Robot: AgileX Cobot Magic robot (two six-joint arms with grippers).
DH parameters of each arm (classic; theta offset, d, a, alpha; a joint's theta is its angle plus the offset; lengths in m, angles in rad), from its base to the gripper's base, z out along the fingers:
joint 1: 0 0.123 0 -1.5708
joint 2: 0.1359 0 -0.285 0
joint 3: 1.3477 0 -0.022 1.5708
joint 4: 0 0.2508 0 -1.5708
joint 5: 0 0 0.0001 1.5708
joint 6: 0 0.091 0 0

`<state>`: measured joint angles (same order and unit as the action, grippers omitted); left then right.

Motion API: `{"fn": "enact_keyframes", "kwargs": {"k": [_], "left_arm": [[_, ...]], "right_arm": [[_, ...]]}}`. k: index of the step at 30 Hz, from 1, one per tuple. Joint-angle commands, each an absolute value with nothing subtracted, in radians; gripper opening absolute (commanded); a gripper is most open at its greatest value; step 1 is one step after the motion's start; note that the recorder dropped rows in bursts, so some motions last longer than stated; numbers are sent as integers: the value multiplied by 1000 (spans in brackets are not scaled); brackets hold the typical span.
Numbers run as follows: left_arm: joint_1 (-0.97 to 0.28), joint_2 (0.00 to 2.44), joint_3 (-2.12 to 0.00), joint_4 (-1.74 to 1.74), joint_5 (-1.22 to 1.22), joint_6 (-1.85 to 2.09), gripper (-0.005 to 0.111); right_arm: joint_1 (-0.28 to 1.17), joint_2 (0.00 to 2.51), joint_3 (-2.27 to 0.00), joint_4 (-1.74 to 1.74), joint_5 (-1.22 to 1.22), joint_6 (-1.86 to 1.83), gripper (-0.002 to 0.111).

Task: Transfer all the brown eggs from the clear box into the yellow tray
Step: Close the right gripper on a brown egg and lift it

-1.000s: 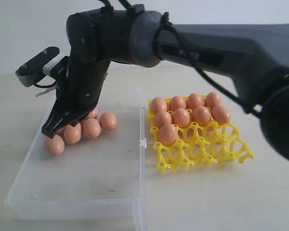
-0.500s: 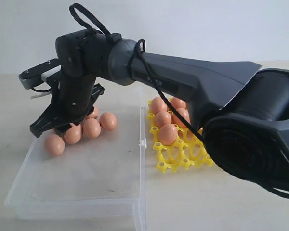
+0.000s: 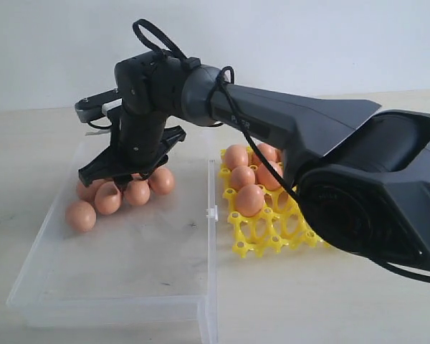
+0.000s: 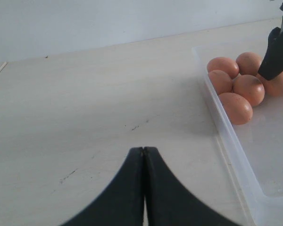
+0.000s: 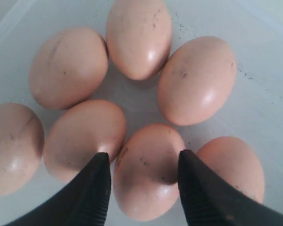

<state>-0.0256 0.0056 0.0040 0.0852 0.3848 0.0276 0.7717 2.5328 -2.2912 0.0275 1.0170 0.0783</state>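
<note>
While wide astride a brown egg (image 5: 146, 183), right gripper (image 5: 144, 156) tilted into clear box (image 3: 115, 287).

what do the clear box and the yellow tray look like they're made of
The clear box: probably thin hard plastic, colourless and glossy; the table shows straight through its floor and walls. The yellow tray: likely moulded plastic, opaque and smooth, formed as one openwork grid of cups.

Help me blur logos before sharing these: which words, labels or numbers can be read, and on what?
Pale lettering on the right arm: too small and blurred to read.
Eggs, box, tray: no text; only dark specks on the eggs.
</note>
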Motion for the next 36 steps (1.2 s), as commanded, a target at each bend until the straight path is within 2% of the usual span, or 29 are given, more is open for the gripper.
{"fn": "enact_keyframes", "kwargs": {"k": [1,12,20,27,36], "left_arm": [[-31,0,0,80,379,24,0],[-31,0,0,80,379,24,0],[-31,0,0,80,379,24,0],[-31,0,0,80,379,24,0],[-31,0,0,80,379,24,0]], "right_arm": [[766,2549,-2301,30,1013,99,45],[766,2595,-2301,30,938,102,45],[766,2632,-2301,52,969,104,45],[766,2637,-2301,24,1032,126,62],[766,2637,-2301,0,1033,140,59]]}}
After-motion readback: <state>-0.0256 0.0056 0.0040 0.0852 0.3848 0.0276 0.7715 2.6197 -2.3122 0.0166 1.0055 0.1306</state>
